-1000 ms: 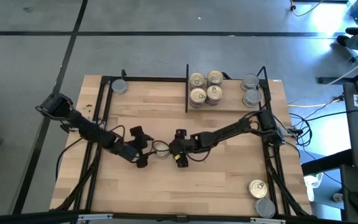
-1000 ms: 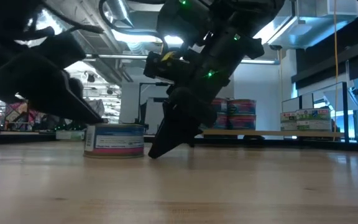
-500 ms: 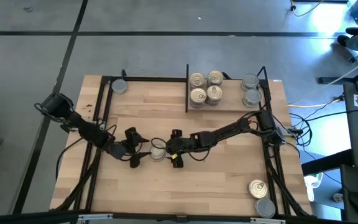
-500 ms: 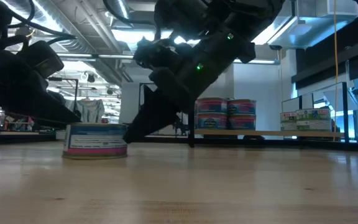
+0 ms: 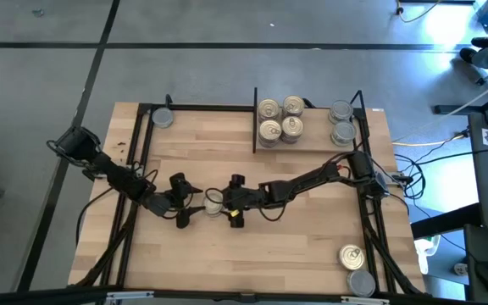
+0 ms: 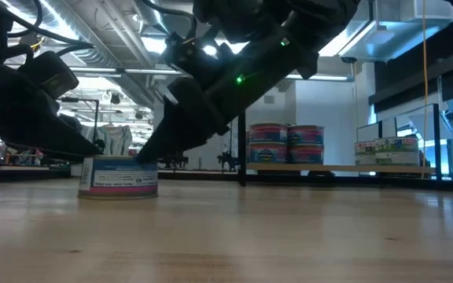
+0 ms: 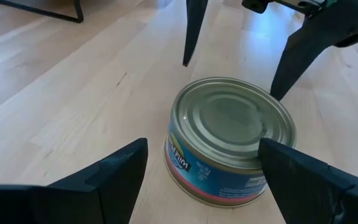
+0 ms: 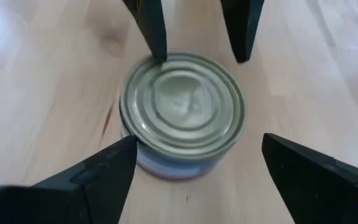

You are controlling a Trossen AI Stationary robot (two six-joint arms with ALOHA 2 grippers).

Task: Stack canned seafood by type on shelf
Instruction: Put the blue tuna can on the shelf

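Resting mid-table (image 5: 295, 246), well short of shelf (image 5: 312, 146): one grey-lidded tin (image 5: 214, 204), upright, between both grippers. Left gripper (image 5: 185, 202) and right gripper (image 5: 231, 203) facing each other across it, jaws apart, nothing gripped. Stacked on shelf: gold-lid tins (image 5: 280, 119), grey-lid tins (image 5: 341, 121) beside. Beyond table: grey floor (image 5: 227, 51), ceiling pipes and strip lights (image 6: 116, 39).

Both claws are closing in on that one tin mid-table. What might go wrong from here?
1. The left claw and right claw, both open, face each other across the tin; their fingers may collide.
2. The tin sits loose on the table, so a one-sided nudge may slide it away.
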